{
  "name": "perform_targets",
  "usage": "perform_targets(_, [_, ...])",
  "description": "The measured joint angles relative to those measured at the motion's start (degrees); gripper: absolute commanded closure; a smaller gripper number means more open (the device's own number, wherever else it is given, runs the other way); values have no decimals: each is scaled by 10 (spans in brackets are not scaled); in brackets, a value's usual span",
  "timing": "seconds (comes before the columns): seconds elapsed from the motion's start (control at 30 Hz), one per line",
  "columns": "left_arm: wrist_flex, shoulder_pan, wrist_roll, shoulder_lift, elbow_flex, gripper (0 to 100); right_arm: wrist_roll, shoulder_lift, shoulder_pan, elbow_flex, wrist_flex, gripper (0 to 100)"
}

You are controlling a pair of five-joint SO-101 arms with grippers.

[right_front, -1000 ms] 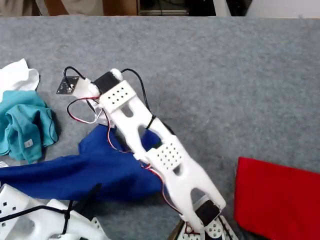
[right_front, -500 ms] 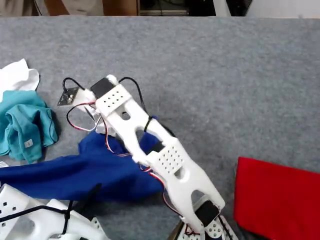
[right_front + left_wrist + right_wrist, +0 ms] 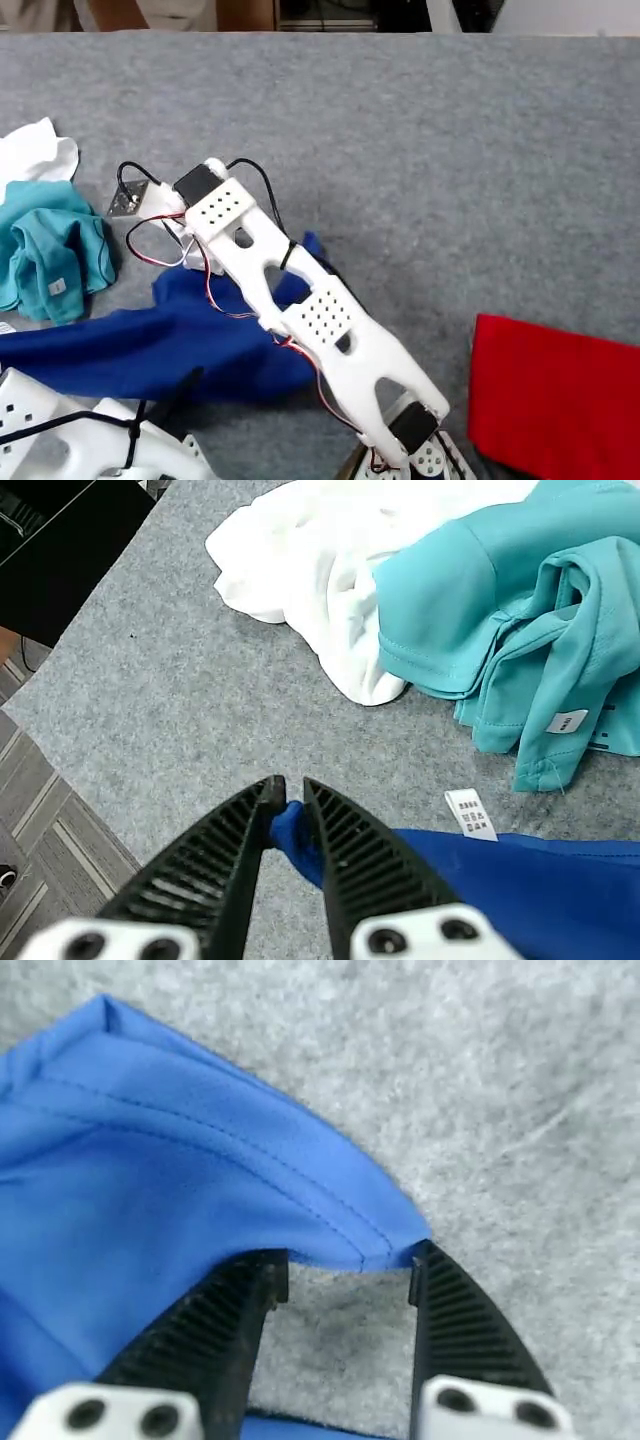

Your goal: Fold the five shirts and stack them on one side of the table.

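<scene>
**A:** How do the arms sit?

**B:** The right arm (image 3: 300, 300) stretches from the near edge diagonally across the table (image 3: 450, 150) toward the far left. Its wrist is low over the blue shirt (image 3: 150, 340). The left arm (image 3: 60, 430) sits at the near left corner.

**A:** And the grippers?

**B:** The right gripper (image 3: 347, 1258) is partly open. The blue shirt's stitched hem runs from one fingertip to the other, with grey table showing between the fingers. The left gripper (image 3: 291, 786) is pressed almost together and pinches a small corner of the blue shirt, close to the table's edge.

**A:** What's your count?

**B:** Two arms, and four shirts in sight, one of each colour. The blue shirt lies loosely along the near left. The teal shirt (image 3: 50, 240) is crumpled at the left edge. The white shirt (image 3: 35, 155) is bunched against it on the far side, touching. The red shirt (image 3: 550, 390) lies flat at the near right, well apart from the others.

**A:** Anything in the way?

**B:** From above, the right arm lies across the blue shirt's far corner and covers part of the fabric. Loose red and black wires (image 3: 140, 235) loop beside its wrist. A white label (image 3: 470, 813) sticks out from the blue shirt's edge, between the left gripper and the teal shirt.
</scene>
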Motion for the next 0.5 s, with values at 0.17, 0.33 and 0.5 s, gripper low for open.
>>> perform_targets(0.17, [0,0,0,0,0,981,0,0,6,-1,-4,991])
perform_targets(0.33, [0,0,0,0,0,981,1,2,6,-1,5,995])
perform_targets(0.5, [0,19,0,0,18,981,1,4,23,-28,11,995])
